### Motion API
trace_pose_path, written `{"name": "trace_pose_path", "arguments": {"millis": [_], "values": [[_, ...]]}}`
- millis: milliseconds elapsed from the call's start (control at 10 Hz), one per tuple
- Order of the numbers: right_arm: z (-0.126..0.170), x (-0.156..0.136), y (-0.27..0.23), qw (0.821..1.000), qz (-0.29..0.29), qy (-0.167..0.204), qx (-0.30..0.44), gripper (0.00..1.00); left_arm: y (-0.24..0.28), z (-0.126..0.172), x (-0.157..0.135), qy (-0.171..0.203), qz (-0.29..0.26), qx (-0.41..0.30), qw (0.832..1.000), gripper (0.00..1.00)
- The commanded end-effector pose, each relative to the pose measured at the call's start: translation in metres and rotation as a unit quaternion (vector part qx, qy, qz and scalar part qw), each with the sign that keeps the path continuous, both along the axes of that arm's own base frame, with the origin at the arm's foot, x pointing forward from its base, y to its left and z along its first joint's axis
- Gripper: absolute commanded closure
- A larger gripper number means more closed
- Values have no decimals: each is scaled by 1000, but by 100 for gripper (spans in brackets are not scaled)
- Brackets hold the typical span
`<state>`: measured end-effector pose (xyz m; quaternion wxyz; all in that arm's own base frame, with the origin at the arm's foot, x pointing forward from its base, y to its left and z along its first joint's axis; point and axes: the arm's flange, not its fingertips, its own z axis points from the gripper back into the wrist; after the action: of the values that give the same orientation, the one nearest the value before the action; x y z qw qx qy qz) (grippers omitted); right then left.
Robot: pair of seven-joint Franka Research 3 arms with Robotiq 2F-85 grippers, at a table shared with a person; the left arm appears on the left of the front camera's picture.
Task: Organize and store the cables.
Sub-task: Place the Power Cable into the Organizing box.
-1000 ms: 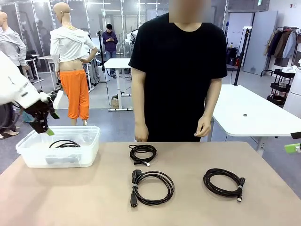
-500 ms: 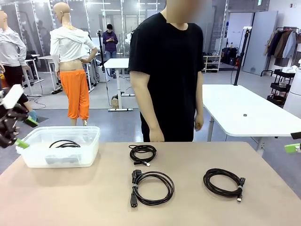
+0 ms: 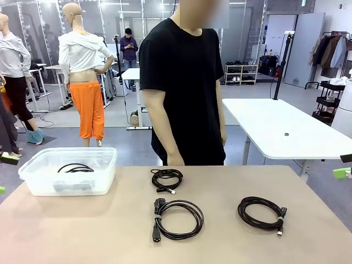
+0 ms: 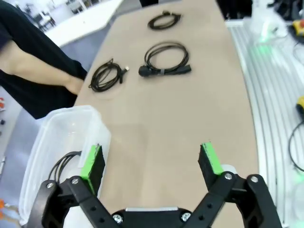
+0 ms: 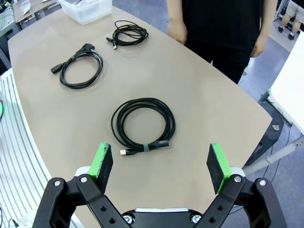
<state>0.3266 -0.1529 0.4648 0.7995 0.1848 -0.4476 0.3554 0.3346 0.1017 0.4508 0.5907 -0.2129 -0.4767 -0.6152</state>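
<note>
Withdrawn from bin (image 3: 38, 184), left gripper (image 4: 151, 161) released; right gripper (image 5: 160, 161), also released, has nearest cable coil (image 5: 153, 145) at 12 o'clock.

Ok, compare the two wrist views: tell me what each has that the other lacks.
Left wrist, not right: the left gripper, open, close beside the bin. Right wrist, not left: the right gripper, open, off to the right of the nearest cable. Both: the table, the person in black, the bin (the cable inside is plain from the left wrist, too small to tell from the right), and the small cable, plug cable and nearest cable coiled outside it.
</note>
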Motion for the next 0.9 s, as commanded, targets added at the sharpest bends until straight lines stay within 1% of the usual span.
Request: {"name": "trace_pose_path", "arguments": {"millis": [0, 100, 200, 300, 600, 700, 800], "values": [[0, -2, 3, 1000, -7, 8, -1, 0, 9, -16, 12, 5, -15, -25, 1000, 0], [0, -2, 3, 1000, -7, 8, -1, 0, 14, -20, 18, 9, -7, -36, 999, 0], [0, -2, 3, 1000, -7, 8, -1, 0, 19, -21, 22, 23, -12, -48, 999, 0], [0, -2, 3, 1000, -7, 8, -1, 0, 11, -21, 2, 12, -2, -26, 1000, 0], [0, -2, 3, 1000, -7, 8, -1, 0, 11, -21, 2, 12, -2, -26, 1000, 0], [0, -2, 3, 1000, -7, 8, -1, 0, 15, -24, 8, 27, 1, -19, 999, 0], [0, -2, 3, 1000, -7, 8, -1, 0, -14, -13, 21, 67, -34, 0, 997, 0]]}}
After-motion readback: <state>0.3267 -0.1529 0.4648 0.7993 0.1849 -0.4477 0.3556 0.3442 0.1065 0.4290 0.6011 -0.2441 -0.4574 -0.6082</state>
